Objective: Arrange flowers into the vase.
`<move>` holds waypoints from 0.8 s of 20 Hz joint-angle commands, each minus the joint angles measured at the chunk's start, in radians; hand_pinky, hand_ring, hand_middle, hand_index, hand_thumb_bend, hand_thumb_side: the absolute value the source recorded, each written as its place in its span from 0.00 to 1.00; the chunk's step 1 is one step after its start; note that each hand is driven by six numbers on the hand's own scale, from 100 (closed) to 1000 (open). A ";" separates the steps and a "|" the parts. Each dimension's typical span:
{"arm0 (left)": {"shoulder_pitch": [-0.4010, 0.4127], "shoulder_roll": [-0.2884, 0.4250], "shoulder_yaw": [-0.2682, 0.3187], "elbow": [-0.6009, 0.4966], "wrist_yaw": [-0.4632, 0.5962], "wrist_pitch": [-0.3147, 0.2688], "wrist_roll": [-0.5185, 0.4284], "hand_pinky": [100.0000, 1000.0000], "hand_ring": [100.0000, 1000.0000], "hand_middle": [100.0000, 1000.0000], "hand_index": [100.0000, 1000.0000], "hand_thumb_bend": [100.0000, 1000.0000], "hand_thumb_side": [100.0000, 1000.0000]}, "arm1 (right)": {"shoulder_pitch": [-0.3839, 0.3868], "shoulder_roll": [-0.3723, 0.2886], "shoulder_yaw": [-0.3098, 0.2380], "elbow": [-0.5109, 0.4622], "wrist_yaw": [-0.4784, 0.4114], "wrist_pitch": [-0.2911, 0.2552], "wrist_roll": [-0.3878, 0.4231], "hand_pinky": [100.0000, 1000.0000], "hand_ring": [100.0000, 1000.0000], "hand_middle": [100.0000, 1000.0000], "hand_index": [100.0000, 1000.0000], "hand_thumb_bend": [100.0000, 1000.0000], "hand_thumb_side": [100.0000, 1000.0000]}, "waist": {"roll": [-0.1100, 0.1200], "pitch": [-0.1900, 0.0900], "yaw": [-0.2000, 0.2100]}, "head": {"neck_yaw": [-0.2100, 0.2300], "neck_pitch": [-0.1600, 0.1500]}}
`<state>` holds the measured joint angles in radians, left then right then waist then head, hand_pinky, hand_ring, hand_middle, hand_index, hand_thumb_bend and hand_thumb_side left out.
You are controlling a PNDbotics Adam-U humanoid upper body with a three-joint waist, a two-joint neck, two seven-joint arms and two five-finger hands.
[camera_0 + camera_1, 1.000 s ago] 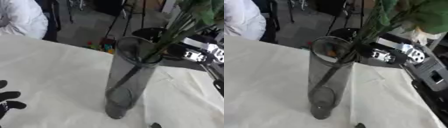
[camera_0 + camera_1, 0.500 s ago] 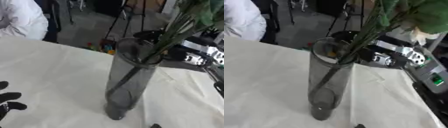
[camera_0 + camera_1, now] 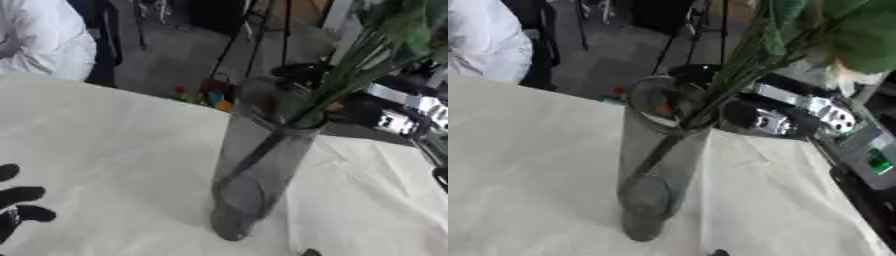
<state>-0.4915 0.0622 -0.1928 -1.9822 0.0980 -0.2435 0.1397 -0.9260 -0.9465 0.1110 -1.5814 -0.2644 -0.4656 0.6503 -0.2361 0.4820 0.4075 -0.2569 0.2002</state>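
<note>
Several green flower stems [image 3: 737, 75] stand together in the tall smoky glass vase [image 3: 262, 165], the one landmark here. The vase is upright on the cream tablecloth [image 3: 105, 135]. The stems enter at its mouth, lean on the rim on the side toward the robot's right arm, and run slantwise down inside toward the base on the opposite side. Leaves and a pale bloom [image 3: 846, 75] spread above and to the right of the mouth, at the top edge of view.

The right arm [image 3: 798, 112], black with silver joints, reaches in from behind and to the right of the vase, level with its mouth. The right hand itself I cannot make out; whether its fingers are around the stems or off them I cannot tell. Judgement: the arm sits that high because the stems are long and must be fed or steadied from above the rim.

The left hand [image 3: 22, 200] rests well to the left of the vase, at the lower left edge of the left eye view, fingers straight and slightly apart, holding nothing. It looks idle.

Judgement: the flowers are largely seated. The heavy foliage hangs to one side of a narrow vase, so tipping is the risk.

Small coloured objects [image 3: 206, 95] lie on the floor beyond the vase.
</note>
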 commanded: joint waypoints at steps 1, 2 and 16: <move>-0.006 0.009 -0.003 -0.018 0.005 0.000 -0.005 0.50 0.62 0.69 0.94 0.25 1.00 | -0.001 -0.047 -0.014 -0.007 0.002 -0.005 -0.001 1.00 1.00 1.00 1.00 0.23 1.00 | 0.010 -0.030 -0.003 | -0.001 -0.013; -0.006 0.009 -0.003 -0.018 0.005 0.000 -0.006 0.50 0.62 0.69 0.94 0.25 1.00 | 0.000 -0.048 -0.014 -0.007 0.000 -0.005 -0.003 1.00 1.00 1.00 1.00 0.23 1.00 | 0.010 -0.029 -0.002 | -0.002 -0.013; -0.002 0.007 -0.004 -0.018 0.004 0.006 -0.010 0.49 0.62 0.70 0.94 0.24 1.00 | -0.034 -0.028 -0.001 -0.032 -0.115 0.031 0.002 1.00 1.00 0.99 1.00 0.22 1.00 | 0.010 -0.029 0.003 | -0.006 -0.013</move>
<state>-0.4908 0.0623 -0.1931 -1.9822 0.0981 -0.2370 0.1329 -0.9419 -0.9480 0.1206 -1.5946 -0.3637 -0.4394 0.6520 -0.2361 0.4819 0.4125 -0.2608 0.1997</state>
